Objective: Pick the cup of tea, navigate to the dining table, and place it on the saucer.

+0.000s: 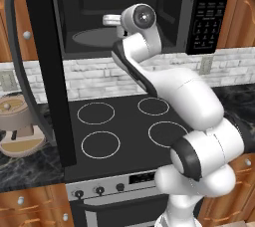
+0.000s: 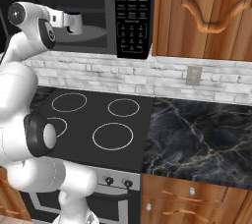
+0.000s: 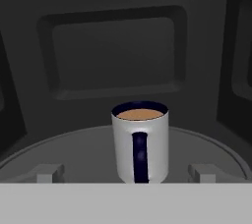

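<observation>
1. The cup [image 3: 141, 145] stands upright at centre frame in the hand view, on the round grey turntable [image 3: 74, 149] inside the dark microwave [image 3: 118, 51]. Its navy handle faces the camera; brown tea fills it to just below the navy rim.
2. The fingers [image 3: 127, 173]: two pale grey tips [image 3: 48, 173] rise at the lower left and lower right of the hand view, spread wide, one on each side of the cup. Neither tip touches the cup, and they hold nothing.
3. In the right base view the cup [image 2: 74, 22] sits at the upper left of the frame, in the microwave opening [image 2: 83, 7], just beside the white hand reaching in from the left.
4. In the left base view the arm [image 1: 169, 96] climbs from the lower right to the upper middle of the frame, its wrist level with the microwave cavity [image 1: 114, 12]; the cup is partly visible just left of the wrist.
5. The microwave door [image 1: 47, 66] hangs open, a dark slab down the left of the left base view.
6. The keypad [image 2: 132, 14] occupies the upper middle of the right base view.
7. Below lies a black stove [image 2: 98, 120] with four ring burners, knobs along its front edge.
8. A dark marbled countertop [image 2: 202, 139] flanks the stove at the right of the right base view, under a white brick backsplash [image 2: 147, 78] and wooden cabinets [image 2: 206, 16].
9. A tan round appliance [image 1: 17, 126] stands at the left edge of the left base view.
</observation>
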